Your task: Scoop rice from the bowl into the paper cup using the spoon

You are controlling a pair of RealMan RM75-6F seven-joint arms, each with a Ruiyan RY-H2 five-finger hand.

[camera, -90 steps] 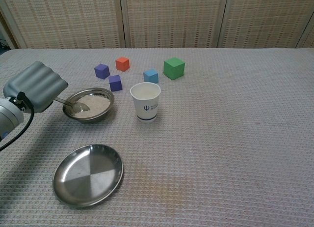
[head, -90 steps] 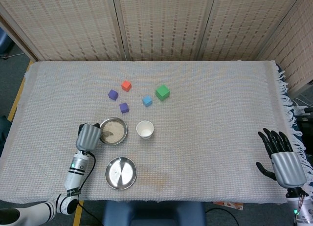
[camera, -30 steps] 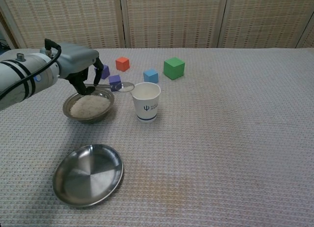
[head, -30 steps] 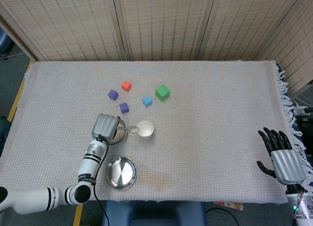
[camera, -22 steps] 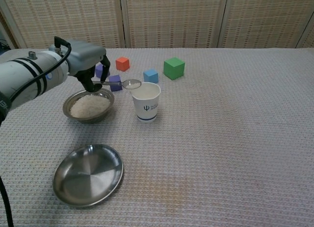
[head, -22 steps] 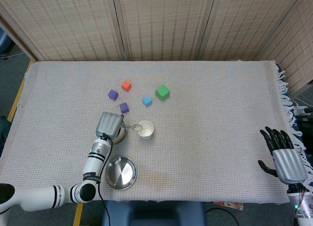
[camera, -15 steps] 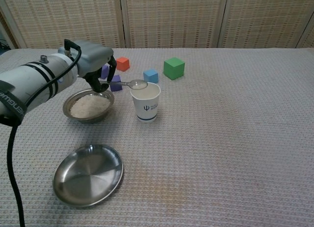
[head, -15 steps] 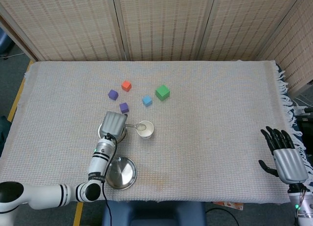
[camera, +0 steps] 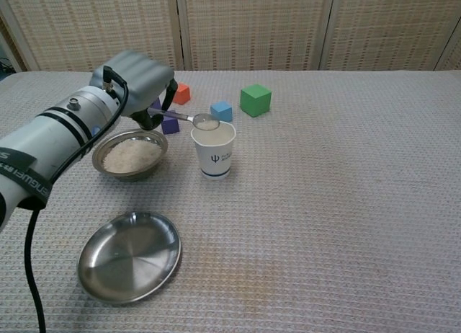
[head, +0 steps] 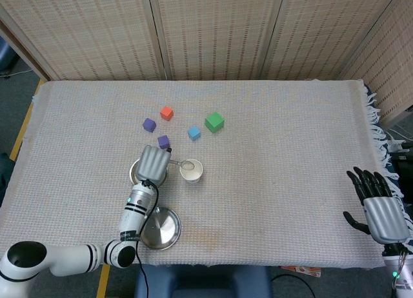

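My left hand grips the handle of a metal spoon. The spoon's bowl holds a little rice and hovers over the far-left rim of the white paper cup. The steel bowl of rice sits left of the cup; in the head view my hand covers most of the bowl. My right hand hangs open at the table's right edge, far from everything, and shows only in the head view.
An empty steel plate lies in front of the bowl. Behind the cup sit coloured cubes: green, blue, red and two purple ones, partly hidden by my hand in the chest view.
My left hand lifted the loaded spoon out of the rice bowl and carried it right and up until it came over the cup's rim. The right hand stayed still.
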